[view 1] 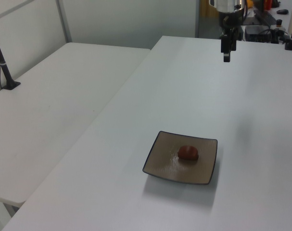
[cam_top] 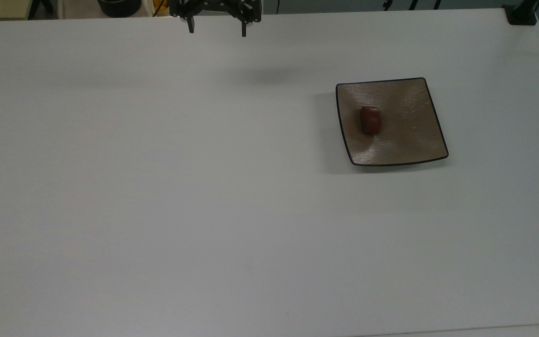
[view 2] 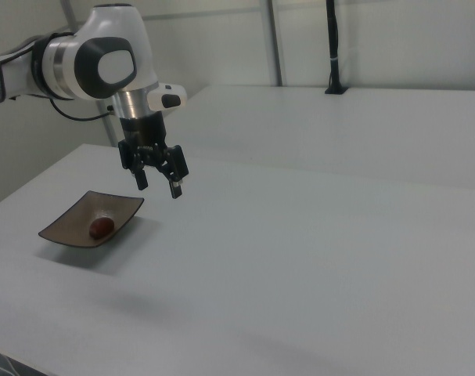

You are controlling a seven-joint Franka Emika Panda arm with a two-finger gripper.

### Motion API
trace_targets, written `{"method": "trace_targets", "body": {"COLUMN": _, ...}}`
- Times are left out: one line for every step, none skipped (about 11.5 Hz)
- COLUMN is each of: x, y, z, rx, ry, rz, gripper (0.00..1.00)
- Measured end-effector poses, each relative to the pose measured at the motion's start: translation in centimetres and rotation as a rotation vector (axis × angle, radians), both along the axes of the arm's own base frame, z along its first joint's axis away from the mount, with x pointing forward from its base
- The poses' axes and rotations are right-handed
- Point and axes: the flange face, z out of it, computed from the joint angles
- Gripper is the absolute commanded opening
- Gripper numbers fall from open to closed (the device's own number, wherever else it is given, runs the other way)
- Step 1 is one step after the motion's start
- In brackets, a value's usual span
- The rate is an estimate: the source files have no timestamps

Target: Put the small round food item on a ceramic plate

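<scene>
I see my gripper [cam_top: 216, 27] at the top view's upper edge, fingers spread and empty, well above the white table [cam_top: 157, 187]. The right view shows the arm [view 2: 96, 66] at upper left. The small round food item [cam_top: 370, 120] lies on the ceramic plate [cam_top: 414, 135], right of centre, unobstructed.

A matt, smooth white table top [cam_top: 157, 187] is seen. A glazed sheen with fine brushed streaks is shown by the square tan-brown ceramic plate [cam_top: 405, 135], edged by a thin dark rim. A glossy skin is shown by the small dark red-brown rounded food item [cam_top: 370, 120]. The white arm shell [view 2: 104, 63] looks like smooth, shiny plastic.
</scene>
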Motion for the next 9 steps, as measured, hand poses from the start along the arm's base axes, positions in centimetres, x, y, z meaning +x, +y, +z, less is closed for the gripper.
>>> {"method": "trace_targets", "body": {"x": 0.04, "y": -0.32, "z": -0.14, "rx": 0.028, "ry": 0.003, "rz": -0.005, "gripper": 1.0}}
{"method": "trace_targets", "body": {"x": 0.06, "y": -0.72, "z": -0.32, "rx": 0.043, "ry": 0.006, "rz": 0.001, "gripper": 1.0}}
{"method": "trace_targets", "body": {"x": 0.06, "y": -0.97, "z": -0.42, "rx": 0.048, "ry": 0.008, "rz": 0.003, "gripper": 1.0}}
{"method": "trace_targets", "body": {"x": 0.06, "y": -1.18, "z": -0.49, "rx": 0.049, "ry": 0.009, "rz": 0.0, "gripper": 1.0}}
{"method": "trace_targets", "body": {"x": 0.06, "y": -1.22, "z": -0.52, "rx": 0.05, "ry": 0.01, "rz": 0.0, "gripper": 1.0}}
{"method": "trace_targets", "body": {"x": 0.06, "y": -1.2, "z": -0.54, "rx": 0.05, "ry": 0.009, "rz": 0.0, "gripper": 1.0}}
{"method": "trace_targets", "body": {"x": 0.08, "y": -1.18, "z": -0.53, "rx": 0.05, "ry": 0.008, "rz": 0.0, "gripper": 1.0}}
{"method": "trace_targets", "body": {"x": 0.09, "y": -1.16, "z": -0.52, "rx": 0.051, "ry": 0.006, "rz": 0.0, "gripper": 1.0}}
{"method": "trace_targets", "body": {"x": 0.27, "y": -1.15, "z": -0.46, "rx": 0.052, "ry": -0.009, "rz": 0.003, "gripper": 1.0}}
